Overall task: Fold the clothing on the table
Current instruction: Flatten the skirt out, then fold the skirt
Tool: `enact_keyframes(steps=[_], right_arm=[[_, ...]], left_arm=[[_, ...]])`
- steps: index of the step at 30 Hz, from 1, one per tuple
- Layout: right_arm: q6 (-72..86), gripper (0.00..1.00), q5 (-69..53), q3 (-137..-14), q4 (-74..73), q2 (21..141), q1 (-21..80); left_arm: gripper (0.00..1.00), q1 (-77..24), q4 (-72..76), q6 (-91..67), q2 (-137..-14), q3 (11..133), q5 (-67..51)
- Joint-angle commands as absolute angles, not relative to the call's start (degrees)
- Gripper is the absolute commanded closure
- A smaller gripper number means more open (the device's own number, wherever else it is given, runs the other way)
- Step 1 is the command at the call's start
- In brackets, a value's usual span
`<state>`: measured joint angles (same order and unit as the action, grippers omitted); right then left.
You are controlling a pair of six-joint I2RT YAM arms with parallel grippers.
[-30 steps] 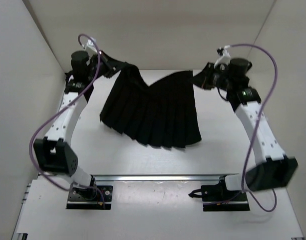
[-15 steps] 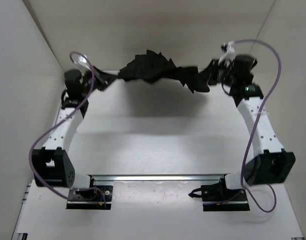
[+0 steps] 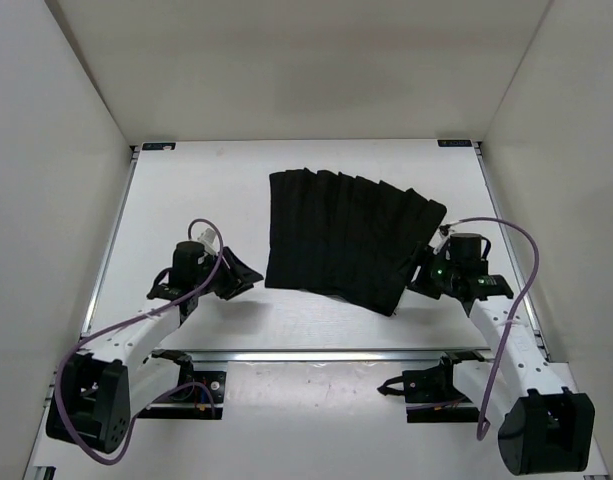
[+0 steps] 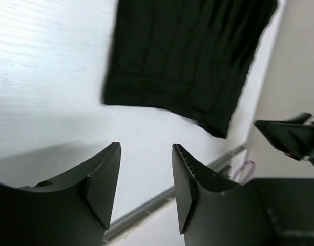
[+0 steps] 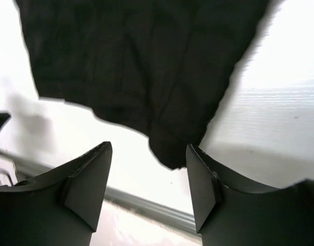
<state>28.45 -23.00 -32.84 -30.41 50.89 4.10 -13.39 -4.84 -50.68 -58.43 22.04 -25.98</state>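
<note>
- Clothing (image 3: 346,240): a plain black garment lies flat on the table (image 3: 186,190), spread out between the two arms and ahead of both sets of jaws.
- Left gripper (image 4: 146,148): its jaws stand spread and hold nothing. The near left corner of the cloth is ahead of the fingertips and apart from them, with bare tabletop between.
- Right gripper (image 5: 149,146): these jaws are also spread and empty. The near right corner of the cloth sits just ahead of the gap between the fingertips. Whether it touches either finger I cannot tell.
- Step in hand, as I judge it: the garment looks laid out and let go, ready for a fold. I see no fold line, though the black cloth could hide a doubled layer.
- Next move, as I judge it: each arm should reach forward to the corner nearest its jaws. The fingers need to come low enough to get under or onto the thin edge and pinch only cloth. Both arms should then lift and carry that edge over to the far edge together.
- Look of the cloth: long parallel pleats or creases run away from the jaws. The far edge is stepped. The whole piece sits skewed, with its right side closer to the right jaws. It looks limp, so an uneven lift may let the pleats fan or slide.
</note>
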Motion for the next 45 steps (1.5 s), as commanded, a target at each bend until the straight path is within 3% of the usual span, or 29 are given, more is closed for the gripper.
enact_keyframes(steps=[1, 7, 15, 19, 22, 24, 25, 26, 27, 29, 38, 45], right_arm=[[33.3, 0.43, -18.6, -30.9, -27.9, 51.8, 3.6], [36.0, 0.36, -11.7, -30.9, -27.9, 61.4, 10.1], [40.2, 0.37, -12.7, -25.4, -23.3, 61.3, 9.4], [41.7, 0.41, -14.1, -22.8, -19.7, 62.3, 10.3], [42.0, 0.53, -14.4, -23.7, -19.2, 63.2, 10.8], [41.4, 0.74, -15.2, -24.4, -19.3, 63.8, 11.1], [41.2, 0.77, -15.4, -24.3, -18.8, 63.8, 10.6], [41.0, 0.87, -16.9, -24.7, -18.3, 63.5, 10.3], [41.0, 1.0, -18.0, -24.5, -17.9, 63.8, 9.8], [40.2, 1.0, -18.8, -25.4, -18.1, 63.7, 9.5], [34.7, 1.0, -22.1, -40.9, -28.8, 62.4, 11.6], [32.7, 1.0, -23.7, -41.0, -39.5, 54.6, 12.0]], left_arm=[[0.44, -15.1, -5.9, -47.5, -60.5, 24.2, -19.1], [0.46, -18.9, -9.1, -41.1, -73.2, 32.2, -12.2], [0.51, -21.9, -8.5, -41.9, -84.7, 37.5, -6.5], [0.44, -24.3, -9.2, -41.5, -89.2, 41.0, -4.6], [0.44, -25.1, -8.6, -41.9, -91.7, 42.0, -5.4], [0.51, -25.5, -8.2, -41.9, -92.5, 42.8, -6.0], [0.65, -25.4, -8.4, -42.4, -93.2, 42.9, -6.4], [0.74, -25.4, -7.8, -42.5, -93.3, 43.2, -7.6], [0.92, -25.2, -7.6, -42.7, -93.3, 43.0, -8.8], [1.0, -24.8, -8.3, -42.7, -92.4, 42.9, -10.8], [1.0, -17.6, -20.5, -40.2, -70.0, 41.0, -13.8], [1.0, -18.5, -30.3, -41.4, -54.0, 34.6, -14.4]])
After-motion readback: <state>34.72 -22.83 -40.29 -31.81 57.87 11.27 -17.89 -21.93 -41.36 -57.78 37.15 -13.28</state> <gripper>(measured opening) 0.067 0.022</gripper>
